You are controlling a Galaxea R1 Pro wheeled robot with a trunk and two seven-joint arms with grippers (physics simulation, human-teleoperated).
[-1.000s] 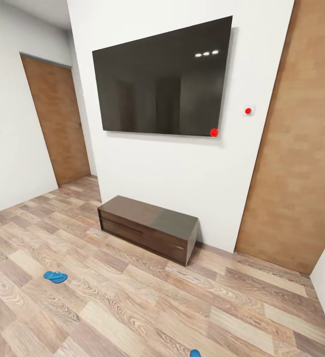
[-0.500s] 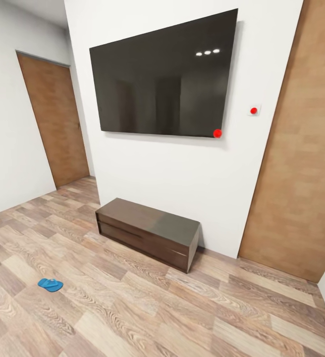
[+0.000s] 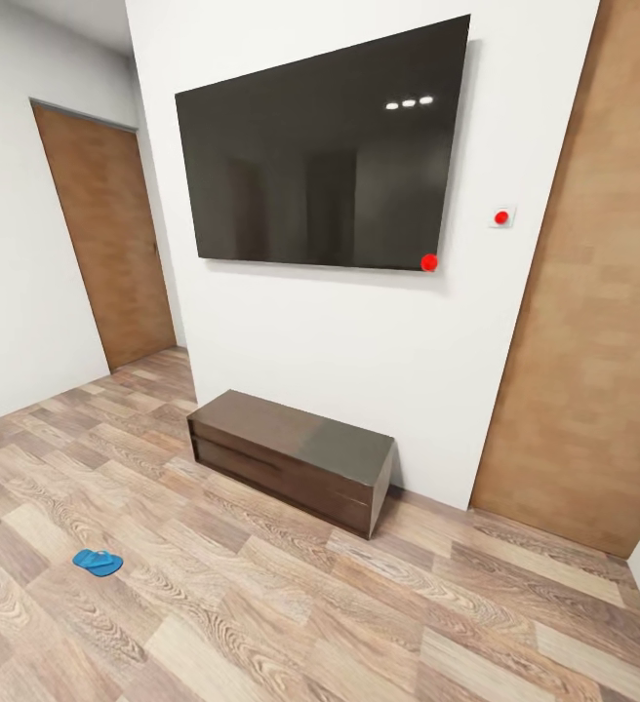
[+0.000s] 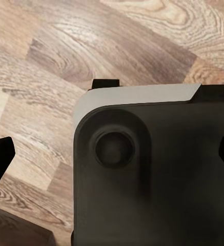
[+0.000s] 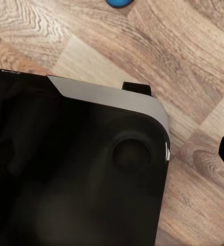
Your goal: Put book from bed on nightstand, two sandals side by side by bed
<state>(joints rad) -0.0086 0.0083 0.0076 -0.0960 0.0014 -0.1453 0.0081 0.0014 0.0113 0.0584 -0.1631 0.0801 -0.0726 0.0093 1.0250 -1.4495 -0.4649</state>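
Blue sandal [image 3: 98, 563] on unlettered plank floor [image 3: 310, 604]

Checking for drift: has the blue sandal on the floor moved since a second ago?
No. The blue sandal keeps its place relative to the dark wooden bench; the camera moved.

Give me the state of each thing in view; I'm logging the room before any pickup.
Blue sandal: lying flat on the wood floor, apart from the bench.
Second blue object: on the floor, cut off by the frame edge.
Bench: against the wall, top bare.
TV: wall-mounted, screen dark.
Door: closed.
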